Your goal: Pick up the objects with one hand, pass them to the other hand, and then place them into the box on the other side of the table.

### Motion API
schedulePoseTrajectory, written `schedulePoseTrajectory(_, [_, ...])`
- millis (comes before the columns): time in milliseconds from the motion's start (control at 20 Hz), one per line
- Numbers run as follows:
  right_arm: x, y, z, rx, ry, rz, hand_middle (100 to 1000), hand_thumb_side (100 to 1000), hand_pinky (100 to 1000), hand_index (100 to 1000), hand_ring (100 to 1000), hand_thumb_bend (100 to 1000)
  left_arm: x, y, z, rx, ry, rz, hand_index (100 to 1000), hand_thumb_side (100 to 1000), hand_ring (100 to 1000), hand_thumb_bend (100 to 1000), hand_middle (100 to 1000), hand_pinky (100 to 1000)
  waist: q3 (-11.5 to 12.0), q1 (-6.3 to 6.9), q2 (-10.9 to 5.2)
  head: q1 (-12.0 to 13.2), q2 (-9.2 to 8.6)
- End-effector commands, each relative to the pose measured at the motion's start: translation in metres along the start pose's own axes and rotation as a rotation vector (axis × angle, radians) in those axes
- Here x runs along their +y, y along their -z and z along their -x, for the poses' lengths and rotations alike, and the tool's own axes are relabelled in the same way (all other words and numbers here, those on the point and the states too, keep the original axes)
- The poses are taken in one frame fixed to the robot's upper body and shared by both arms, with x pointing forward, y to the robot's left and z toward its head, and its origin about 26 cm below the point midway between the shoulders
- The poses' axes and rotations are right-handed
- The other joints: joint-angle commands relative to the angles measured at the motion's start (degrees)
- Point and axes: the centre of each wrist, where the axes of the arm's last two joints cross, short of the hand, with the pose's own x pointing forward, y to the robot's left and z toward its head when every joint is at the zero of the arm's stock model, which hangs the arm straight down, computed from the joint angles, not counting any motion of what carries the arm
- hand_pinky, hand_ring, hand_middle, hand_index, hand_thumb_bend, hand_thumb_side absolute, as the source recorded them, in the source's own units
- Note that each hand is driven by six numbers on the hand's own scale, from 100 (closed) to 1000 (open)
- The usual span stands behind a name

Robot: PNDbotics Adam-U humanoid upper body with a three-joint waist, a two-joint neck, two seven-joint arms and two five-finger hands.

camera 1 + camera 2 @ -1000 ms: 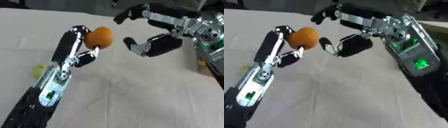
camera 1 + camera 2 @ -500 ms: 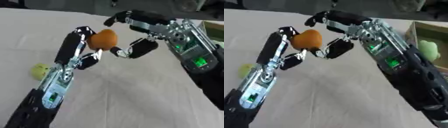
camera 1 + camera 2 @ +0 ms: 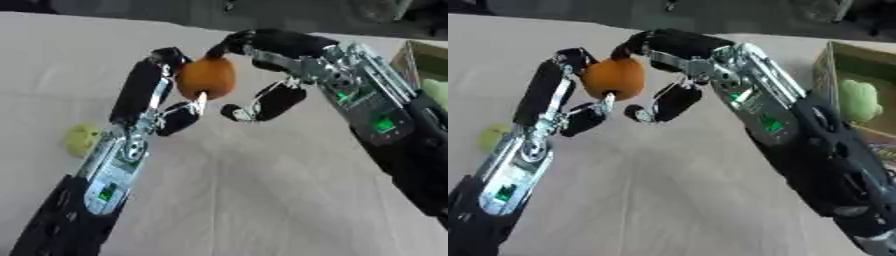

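Fingers [image 3: 179,117] of the left hand [image 3: 166,90] curl around the orange ball [image 3: 206,78], held above the table [image 3: 262,200]. Right hand [image 3: 267,75] spreads around it, not yet clasped. It looks light, smooth, probably slippery; best cupped across its middle. The box [image 3: 859,65] waits right.

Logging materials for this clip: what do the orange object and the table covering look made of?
The orange object: smooth and matte, with no shine, likely plastic or foam, though that stays open. The table covering: off-white cloth, judging by its soft creases and dull surface.
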Motion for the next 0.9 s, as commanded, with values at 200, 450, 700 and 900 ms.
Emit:
schedulePoseTrajectory(200, [-0.0046, 0.0051, 0.0007, 0.024, 0.019, 0.066, 817, 300, 905, 900, 954, 289, 0.0057, 0.0059, -0.0130, -0.066, -0.044, -0.018, 509, 143, 602, 100, 518, 596, 0.22, 0.15, -1.28, -0.21, 0.29])
schedulePoseTrajectory(450, [-0.0069, 0.0051, -0.0014, 0.038, 0.064, 0.123, 812, 282, 908, 903, 954, 261, 0.0021, 0.0055, -0.0135, -0.076, -0.066, -0.007, 509, 147, 602, 100, 517, 595, 0.31, 0.14, -1.17, -0.28, 0.29])
schedulePoseTrajectory(700, [-0.0061, 0.0067, -0.0018, 0.048, 0.102, 0.136, 795, 269, 911, 897, 948, 247, -0.0005, 0.0053, -0.0129, -0.074, -0.073, 0.000, 509, 143, 602, 100, 517, 594, 0.33, 0.22, -1.08, -0.46, 0.30])
schedulePoseTrajectory(900, [-0.0055, 0.0077, -0.0017, 0.045, 0.118, 0.123, 745, 229, 906, 866, 929, 228, -0.0007, 0.0058, -0.0135, -0.086, -0.071, 0.000, 510, 139, 603, 100, 519, 596, 0.34, 0.26, -1.05, -0.61, 0.34])
